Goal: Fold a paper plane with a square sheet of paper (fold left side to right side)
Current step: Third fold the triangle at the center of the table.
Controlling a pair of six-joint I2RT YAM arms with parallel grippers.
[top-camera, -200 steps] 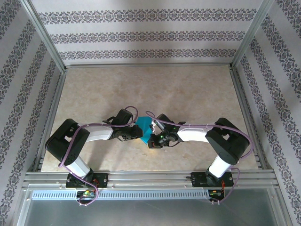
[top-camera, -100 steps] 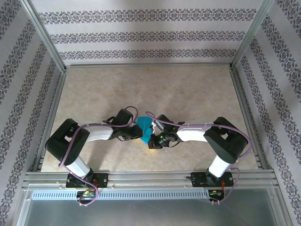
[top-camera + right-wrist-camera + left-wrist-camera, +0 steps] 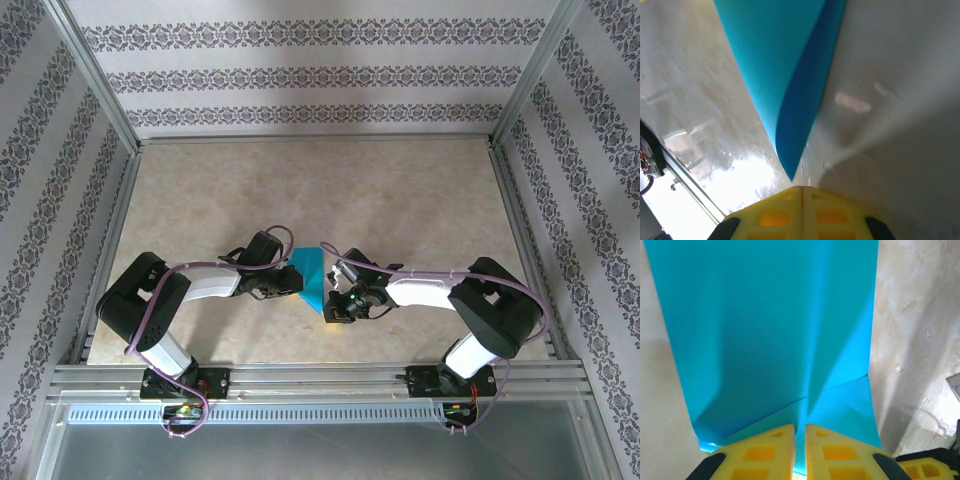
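On the table [image 3: 400,190] near its front edge, paper [image 3: 312,272] lies part-folded, its edge nipped in the almost-closed left gripper [image 3: 800,430], likely as an anchor; right gripper [image 3: 801,190] fully closed, empty, just short of the curled corner, seemingly for pressing.

Smooth matt paper [image 3: 770,315], glossy marbled tabletop [image 3: 300,190]

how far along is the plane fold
Early. Done: the square sheet of paper carries creases and one layer lies curled over another, not pressed flat. In hand: the left gripper pinches its near edge; the right gripper is shut just short of a corner. Left: flattening that fold and every later one; no dart shape yet.
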